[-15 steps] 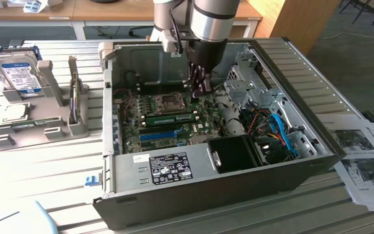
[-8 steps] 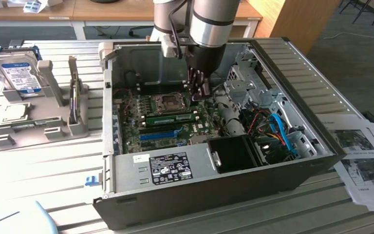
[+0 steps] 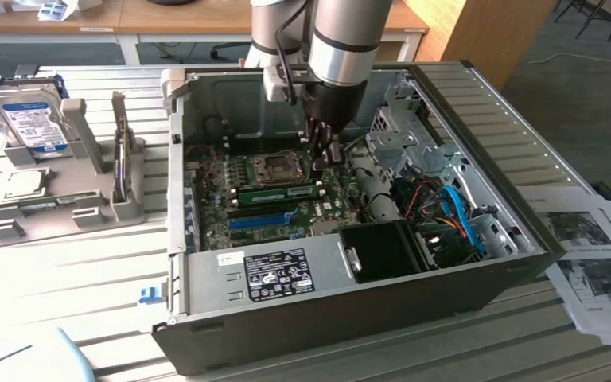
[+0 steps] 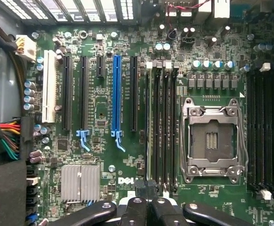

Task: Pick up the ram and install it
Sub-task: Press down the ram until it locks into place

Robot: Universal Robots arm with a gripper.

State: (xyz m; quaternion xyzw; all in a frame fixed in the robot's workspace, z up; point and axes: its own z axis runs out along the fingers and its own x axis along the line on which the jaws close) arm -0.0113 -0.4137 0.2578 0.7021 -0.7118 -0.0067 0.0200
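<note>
The ram, a narrow green stick with a white sticker, stands on edge in a slot of the motherboard, beside the CPU socket. My gripper reaches down into the open computer case and hangs at the ram's end toward the exterior view's right, fingers shut together with nothing between them. In the wrist view the shut gripper sits over one end of the row of memory slots, where the ram shows edge-on. I cannot tell whether the tips touch it.
A blue slot strip lies beside the ram. Cables and a drive cage crowd the case toward the exterior view's right. A grey fixture holding a hard drive stands outside the case; printed sheets lie on the other side.
</note>
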